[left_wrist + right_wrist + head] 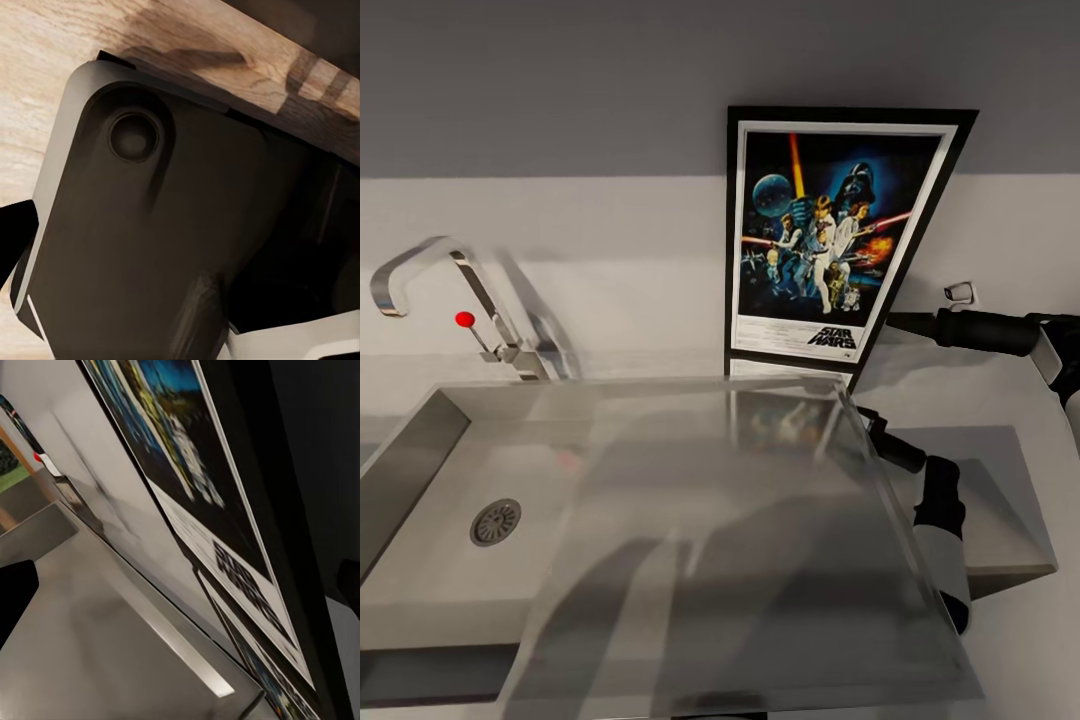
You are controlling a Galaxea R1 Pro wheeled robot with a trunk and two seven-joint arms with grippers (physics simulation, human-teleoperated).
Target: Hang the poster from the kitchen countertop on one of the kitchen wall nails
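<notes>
At the left, my chrome tap (430, 275) with its red knob (464, 319) rises from the back of the grey kitchen countertop (1020, 400). Below it the steel sink (420, 560) sinks in, its round drain (495, 521) on the floor of the basin, and the glossy drainboard (760, 540) runs rightward, mirroring the wall. Past that, the poster (830, 240) stands upright on the countertop, leaning on the pale wall (610, 240) under a grey band. My right arm (980, 330) reaches in beside its lower right edge; my right gripper is near the frame, but I cannot tell its opening. My left wrist camera faces dark robot housing (150, 247) over wood floor (45, 45).
</notes>
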